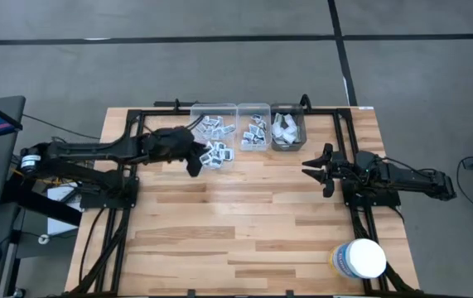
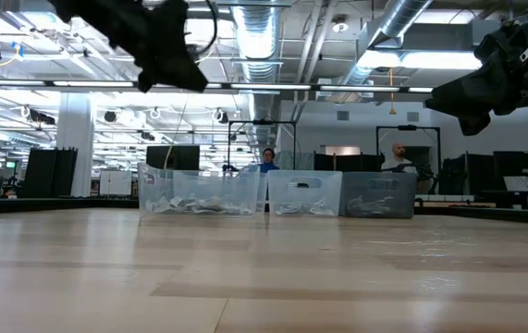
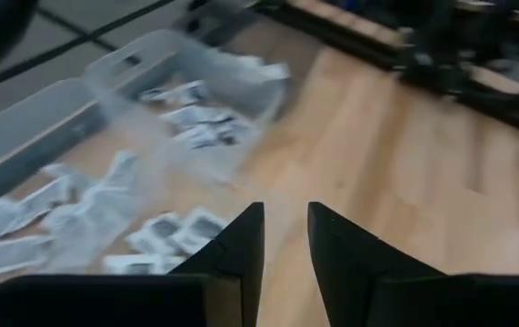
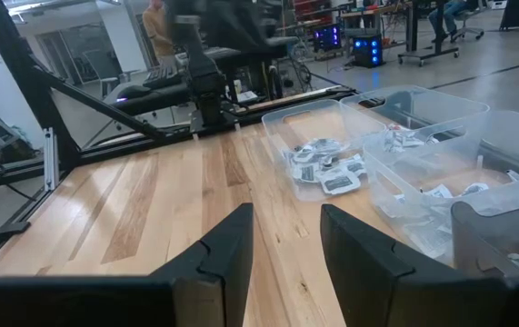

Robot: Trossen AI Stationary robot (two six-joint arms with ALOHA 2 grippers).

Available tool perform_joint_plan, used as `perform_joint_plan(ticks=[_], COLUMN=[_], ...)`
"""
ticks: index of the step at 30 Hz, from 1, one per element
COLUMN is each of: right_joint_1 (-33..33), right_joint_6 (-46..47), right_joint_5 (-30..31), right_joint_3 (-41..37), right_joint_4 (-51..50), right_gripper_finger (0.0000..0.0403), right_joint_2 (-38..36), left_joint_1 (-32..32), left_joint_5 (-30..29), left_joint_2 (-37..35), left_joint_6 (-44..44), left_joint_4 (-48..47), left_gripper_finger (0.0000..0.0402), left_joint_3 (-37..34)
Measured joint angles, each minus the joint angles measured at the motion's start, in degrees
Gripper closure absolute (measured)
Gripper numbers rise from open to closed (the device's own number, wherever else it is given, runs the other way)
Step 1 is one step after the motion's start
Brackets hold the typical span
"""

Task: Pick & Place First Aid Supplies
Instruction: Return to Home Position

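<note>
High view alone catches the white tub (image 1: 360,258) at a near corner of the tabletop (image 1: 244,223), packets (image 1: 217,152) in three bins (image 1: 253,104) along the far edge, left gripper (image 1: 194,165) over the leftmost, slightly parted, empty, right gripper (image 1: 314,170) spread, empty, low view shows people (image 2: 399,157) behind

Legible text: none. Packets (image 1: 216,152) in the far-edge bins (image 1: 219,106): dark prints, unreadable. Tub (image 1: 362,257), near right corner of the tabletop: label too small to read.
</note>
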Motion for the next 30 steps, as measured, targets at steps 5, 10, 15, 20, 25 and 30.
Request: perform_joint_plan(ticks=[5,10,15,20,25,30], right_joint_1=[0.01,0.00,0.00,0.01,0.01,-0.01], right_joint_6=[-0.02,-0.01,0.00,0.00,0.00,-0.02], right_joint_5=[0.00,0.00,0.00,0.02,0.00,0.00], right_joint_3=[0.00,0.00,0.00,0.00,0.00,0.00], right_joint_4=[0.00,0.00,0.00,-0.02,-0.02,-0.02], right_gripper_finger=[0.0278,0.0278,0.0278,0.0278,0.0278,0.0278], right_joint_2=[0.00,0.00,-0.01,0.00,0.00,0.00], left_joint_1=[-7.34,-15.71,-19.58,-19.41,-19.40,-19.40], left_joint_5=[-2.96,-6.93,-5.76,-3.94,-3.90,-3.90], left_joint_2=[-2.16,-5.79,-13.95,-23.46,-33.18,-41.67], left_joint_6=[-0.24,1.71,5.10,4.45,5.79,7.37], left_joint_4=[0.27,6.62,17.75,21.79,21.78,18.62], left_gripper_finger=[0.0314,0.0314,0.0314,0.0314,0.0314,0.0314], left_joint_3=[-0.02,-1.35,-9.04,-17.39,-21.05,-22.75])
